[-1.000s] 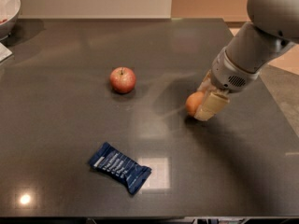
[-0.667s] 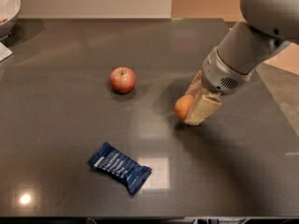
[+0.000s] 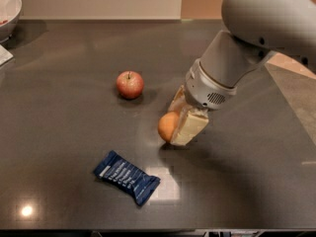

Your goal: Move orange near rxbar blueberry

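Camera view: the pincer (image 3: 175,127) hangs over the middle of the dark desk (image 3: 64,132), reaching down from the grey arm (image 3: 232,58) that enters from the upper right. Its two cream fingers (image 3: 191,127) are closed on the orange (image 3: 167,126), which peeks out to their left; whether it touches the desk or hangs just above it, I cannot tell. The rxbar (image 3: 127,177) lies flat toward the front edge, below and left of the orange and apart from it. An apple (image 3: 130,84) sits up and left of the pincer, near but not touching. A white bowl (image 3: 7,11) shows in the top left corner.
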You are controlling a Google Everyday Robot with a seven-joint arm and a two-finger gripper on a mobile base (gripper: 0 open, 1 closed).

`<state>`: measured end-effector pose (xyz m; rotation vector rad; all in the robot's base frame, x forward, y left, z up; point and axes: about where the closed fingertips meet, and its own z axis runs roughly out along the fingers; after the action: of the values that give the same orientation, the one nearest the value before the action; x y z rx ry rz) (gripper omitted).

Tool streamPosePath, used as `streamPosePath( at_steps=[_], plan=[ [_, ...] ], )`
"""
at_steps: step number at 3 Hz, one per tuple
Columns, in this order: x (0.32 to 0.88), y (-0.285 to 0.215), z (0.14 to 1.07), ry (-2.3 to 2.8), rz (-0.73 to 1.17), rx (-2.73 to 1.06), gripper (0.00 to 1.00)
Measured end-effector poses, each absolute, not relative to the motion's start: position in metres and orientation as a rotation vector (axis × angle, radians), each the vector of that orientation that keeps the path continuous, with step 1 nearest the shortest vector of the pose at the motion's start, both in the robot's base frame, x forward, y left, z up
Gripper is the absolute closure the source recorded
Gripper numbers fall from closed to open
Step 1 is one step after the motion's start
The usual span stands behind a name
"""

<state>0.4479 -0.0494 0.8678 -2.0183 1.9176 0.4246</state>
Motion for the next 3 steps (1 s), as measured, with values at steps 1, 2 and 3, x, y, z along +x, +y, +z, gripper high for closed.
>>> streamPosePath(
  at_steps=[1,2,3],
  plan=[
    [0.440,-0.029,0.859,1.868,0.463,-2.077,1.00],
    [0.437,-0.015,0.854,1.831,0.485,-2.117,1.00],
    [0.434,-0.009,0.848,1.810,0.490,-2.148,0.82]
  ],
)
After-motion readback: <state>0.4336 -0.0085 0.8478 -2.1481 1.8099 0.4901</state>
